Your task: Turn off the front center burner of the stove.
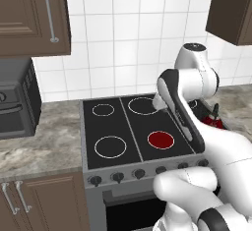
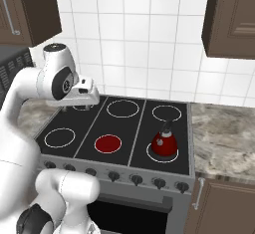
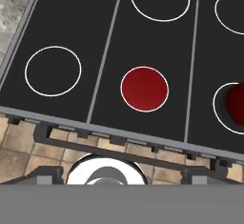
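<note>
Front center burner (image 1: 161,139): a solid red disc on the black glass of the stove (image 1: 106,122), middle panel, front row. In the hand view it sits just past center toward 3 o'clock. We judge from the red glow that it is on.

Handling: the burner itself is flat glass, nothing to grasp. We judge that the hold belongs on one of the small dark knobs (image 2: 113,176) along the grey steel front; which knob serves this burner we cannot tell. They look rigid, small and smooth, so a firm pinch across the sides and a twist should do.

Left to right in the right base view: white-ring burner (image 2: 60,137) at the burner's 9 o'clock, the red disc, then a red kettle (image 2: 165,144) at its 3 o'clock on the right front ring, apart from it.

Gripper (image 2: 85,106): hovering over the rear left glass; whether its fingers are spread or together we cannot tell.

Room: open space lies in front of the knob row; cabinets flank the stove below the marble counter (image 2: 224,138). The kettle is the one obstacle near the right-hand knobs.
</note>
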Robot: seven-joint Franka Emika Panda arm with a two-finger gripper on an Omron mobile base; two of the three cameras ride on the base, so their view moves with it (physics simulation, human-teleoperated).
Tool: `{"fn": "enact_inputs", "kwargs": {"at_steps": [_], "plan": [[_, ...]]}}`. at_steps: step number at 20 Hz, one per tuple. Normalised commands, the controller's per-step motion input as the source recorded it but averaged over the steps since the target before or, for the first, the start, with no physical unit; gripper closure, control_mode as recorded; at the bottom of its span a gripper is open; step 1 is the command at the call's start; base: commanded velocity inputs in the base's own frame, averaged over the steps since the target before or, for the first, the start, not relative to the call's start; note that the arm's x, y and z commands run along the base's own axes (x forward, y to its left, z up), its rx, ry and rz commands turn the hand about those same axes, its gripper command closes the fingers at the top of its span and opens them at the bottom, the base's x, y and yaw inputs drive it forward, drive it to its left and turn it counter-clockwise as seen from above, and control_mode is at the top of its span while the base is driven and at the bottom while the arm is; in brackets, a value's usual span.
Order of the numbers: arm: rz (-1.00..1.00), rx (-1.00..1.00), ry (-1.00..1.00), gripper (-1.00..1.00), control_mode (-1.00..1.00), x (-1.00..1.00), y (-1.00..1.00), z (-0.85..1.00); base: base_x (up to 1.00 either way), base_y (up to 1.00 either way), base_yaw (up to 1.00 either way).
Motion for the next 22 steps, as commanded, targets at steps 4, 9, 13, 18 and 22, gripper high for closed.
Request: {"fn": "enact_inputs", "kwargs": {"at_steps": [4, 9, 13, 18, 22], "plan": [[0.33, -0.18, 0.0, -1.0, -1.0, -0.34, 0.06, -0.31, 0.0, 0.0, 0.0], [0.38, -0.2, 0.0, -1.0, -1.0, -0.35, 0.12, -0.32, 0.0, 0.0, 0.0], [0.36, -0.2, 0.0, -1.0, -1.0, -0.18, 0.2, -0.29, 0.0, 0.0, 0.0], [0.36, -0.23, 0.02, -1.0, -1.0, -0.03, 0.4, -0.23, 0.0, 0.0, 0.0], [0.4, -0.33, 0.1, -1.0, -1.0, -0.02, 0.58, -0.23, 0.0, 0.0, 0.0]]}}
